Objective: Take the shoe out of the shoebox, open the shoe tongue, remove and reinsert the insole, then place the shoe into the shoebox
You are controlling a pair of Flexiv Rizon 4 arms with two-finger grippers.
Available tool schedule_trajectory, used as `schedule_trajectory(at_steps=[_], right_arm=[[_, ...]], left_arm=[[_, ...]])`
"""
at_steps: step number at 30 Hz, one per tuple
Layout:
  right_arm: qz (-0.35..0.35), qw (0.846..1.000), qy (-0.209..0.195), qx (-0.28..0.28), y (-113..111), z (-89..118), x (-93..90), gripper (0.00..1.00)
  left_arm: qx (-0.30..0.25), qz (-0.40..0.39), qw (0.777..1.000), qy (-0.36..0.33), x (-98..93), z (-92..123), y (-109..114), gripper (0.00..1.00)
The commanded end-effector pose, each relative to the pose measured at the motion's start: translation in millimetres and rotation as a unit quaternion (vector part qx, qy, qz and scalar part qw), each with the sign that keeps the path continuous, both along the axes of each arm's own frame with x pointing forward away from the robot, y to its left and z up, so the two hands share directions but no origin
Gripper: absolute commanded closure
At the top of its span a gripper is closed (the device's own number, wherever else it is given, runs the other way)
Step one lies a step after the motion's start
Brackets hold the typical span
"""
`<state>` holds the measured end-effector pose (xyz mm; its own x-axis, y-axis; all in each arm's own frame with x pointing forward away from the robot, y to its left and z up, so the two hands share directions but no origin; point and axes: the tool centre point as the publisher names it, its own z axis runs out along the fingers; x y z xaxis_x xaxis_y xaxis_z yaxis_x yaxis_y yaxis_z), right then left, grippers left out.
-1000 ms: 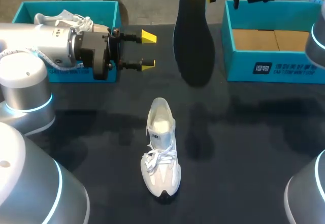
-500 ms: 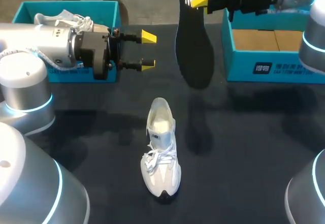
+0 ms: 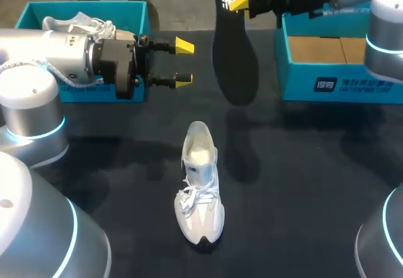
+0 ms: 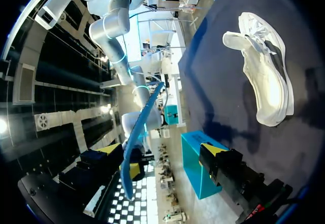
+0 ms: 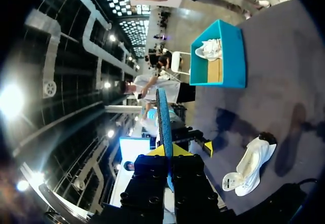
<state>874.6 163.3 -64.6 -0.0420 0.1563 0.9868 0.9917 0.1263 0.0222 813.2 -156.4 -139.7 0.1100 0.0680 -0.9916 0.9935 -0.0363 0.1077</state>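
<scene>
Right gripper (image 3: 239, 2) is clamped on the heel end of the black insole (image 3: 234, 63), which hangs off it toward 6 o'clock. Left gripper (image 3: 183, 62) has its fingers apart, holding nothing. White sneaker (image 3: 200, 190) lies mid-table, toe at 6 o'clock. Teal shoebox (image 3: 334, 84) sits at 2 o'clock, and the other shoebox (image 3: 34, 14), with a second sneaker (image 3: 79, 23) inside, at 10.

The insole (image 3: 234, 63) looks matt, the shoe (image 3: 200, 193) seemingly cloth mesh.
</scene>
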Motion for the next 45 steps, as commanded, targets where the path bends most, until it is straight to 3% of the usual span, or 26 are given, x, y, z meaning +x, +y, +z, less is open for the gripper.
schedule_trajectory(at_steps=[1, 28, 38, 45], right_arm=[[-0.008, 1.000, 0.009, 0.004, 8, -2, 5.1, 1.00], [-0.016, 1.000, 0.010, 0.006, 8, -1, 5.7, 1.00], [-0.016, 1.000, 0.010, 0.006, 8, -1, 5.7, 1.00], [-0.016, 1.000, 0.010, 0.006, 8, -1, 5.7, 1.00]], left_arm=[[-0.001, 0.001, 1.000, -0.001, -0.3, -1, -1, 0.00], [0.001, 0.002, 1.000, -0.003, 0.5, -1, -2, 0.00], [-0.024, -0.008, 1.000, -0.017, -8.3, 19, -22, 0.00], [-0.029, -0.010, 0.999, -0.025, -20.7, 20, -40, 0.00]])
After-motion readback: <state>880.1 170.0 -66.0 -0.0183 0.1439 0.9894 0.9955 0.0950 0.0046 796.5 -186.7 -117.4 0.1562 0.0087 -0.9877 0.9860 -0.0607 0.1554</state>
